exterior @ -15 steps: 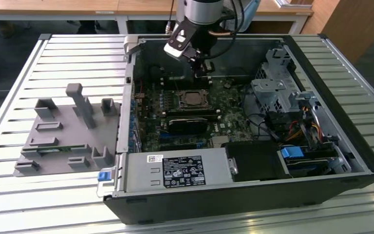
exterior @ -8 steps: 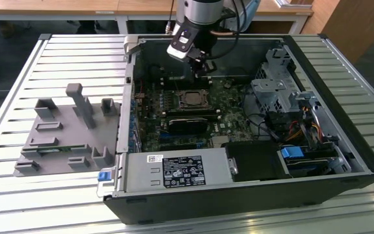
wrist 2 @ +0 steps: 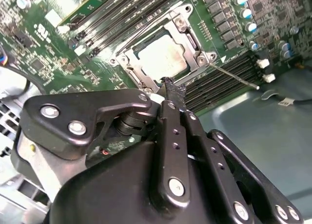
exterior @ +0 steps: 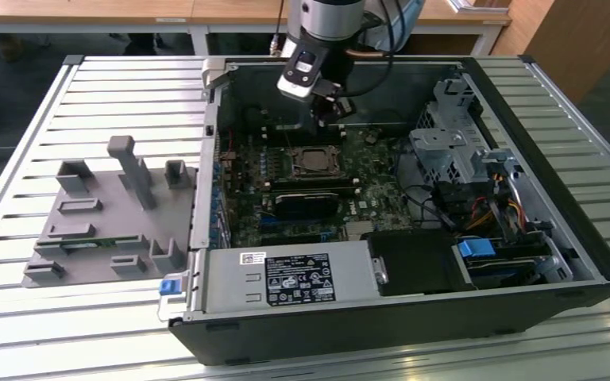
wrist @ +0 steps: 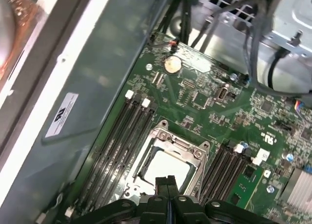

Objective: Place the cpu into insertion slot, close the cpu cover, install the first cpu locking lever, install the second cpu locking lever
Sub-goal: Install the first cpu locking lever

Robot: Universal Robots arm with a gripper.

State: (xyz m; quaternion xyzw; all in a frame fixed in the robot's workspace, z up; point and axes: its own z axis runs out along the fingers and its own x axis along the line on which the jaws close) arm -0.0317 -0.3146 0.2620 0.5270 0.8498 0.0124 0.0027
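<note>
Silvery cpu (wrist: 163, 169) is seated, cover (wrist: 178, 142) looks down over it; tool (wrist: 166, 181) pinched shut, empty; one lever (wrist 2: 239, 77) not yet latched.

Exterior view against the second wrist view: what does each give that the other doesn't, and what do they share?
Exterior view: the grey fixture block on the slatted table, and the labelled power supply in the case. Second wrist view: the cpu, silvery top up, inside the cpu cover frame, and a thin locking lever jutting sideways. Shared: the hand, fingers together, over the green board.
</note>
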